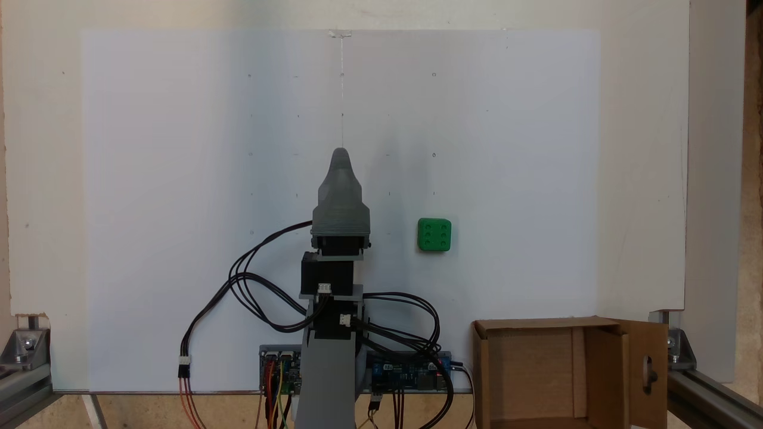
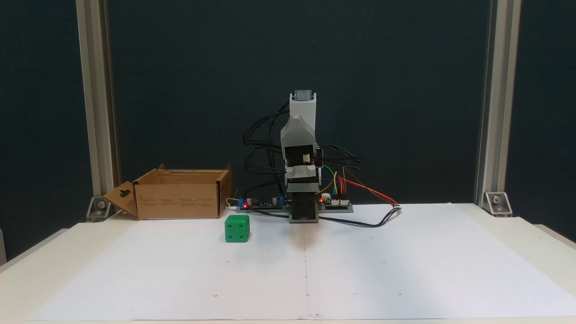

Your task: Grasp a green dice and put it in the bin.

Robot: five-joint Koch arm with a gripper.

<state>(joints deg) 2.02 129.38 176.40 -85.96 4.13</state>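
Small, unreadable print lines the bin's (image 2: 180, 200) front wall.

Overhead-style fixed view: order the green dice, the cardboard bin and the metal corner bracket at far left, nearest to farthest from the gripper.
1. green dice, right of the gripper
2. bin, lower right corner
3. metal corner bracket, lower left edge

One fixed view looks straight down from above the counter (image 1: 644, 179), arm base at its bottom edge. The other stands low at the counter's (image 2: 495, 252) far end, facing the arm. Both share the white sheet (image 1: 179, 179) (image 2: 405, 270), dice (image 1: 434, 235) (image 2: 237, 228) and box (image 1: 483, 369) (image 2: 180, 207).
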